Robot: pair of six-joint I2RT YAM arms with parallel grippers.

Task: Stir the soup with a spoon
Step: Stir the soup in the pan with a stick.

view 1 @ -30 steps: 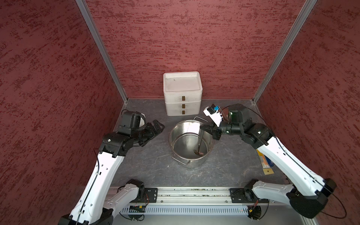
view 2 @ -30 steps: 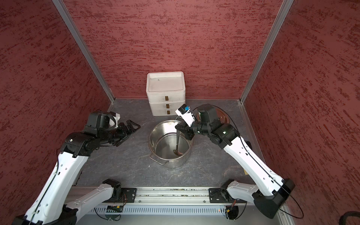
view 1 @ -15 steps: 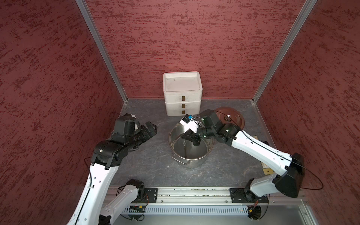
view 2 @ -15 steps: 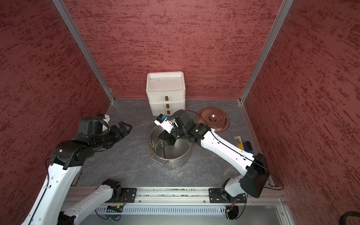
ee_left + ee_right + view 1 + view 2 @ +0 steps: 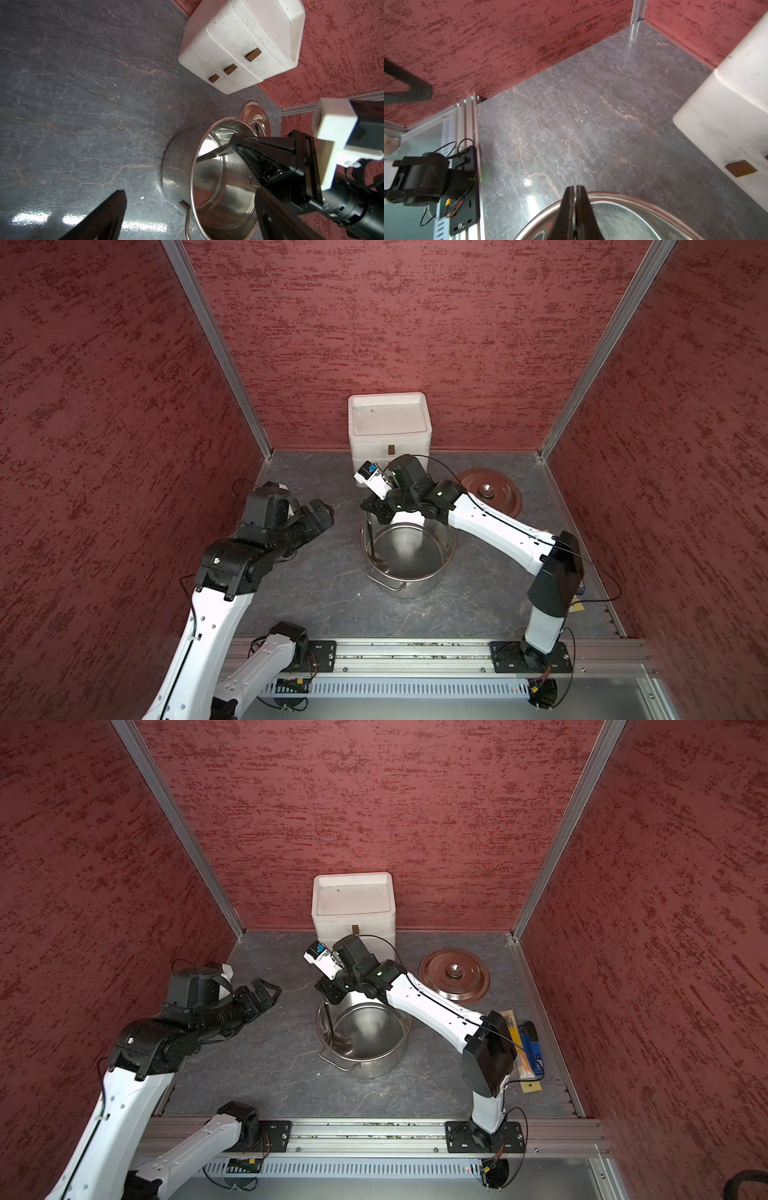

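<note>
A: The right gripper [image 5: 374, 513], pinching the spoon [image 5: 370, 541], has swept across the pot [image 5: 419, 587] from its right side to its left wall, so a stirring stroke is under way.
B: And the left gripper [image 5: 322, 510]?
A: Spread, idle, apart from the pot (any soup is hard to make out; the steel looks bare).

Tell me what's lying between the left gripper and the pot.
Nothing: only bare grey tabletop separates the open left gripper from the steel pot, as both top views show.
</note>
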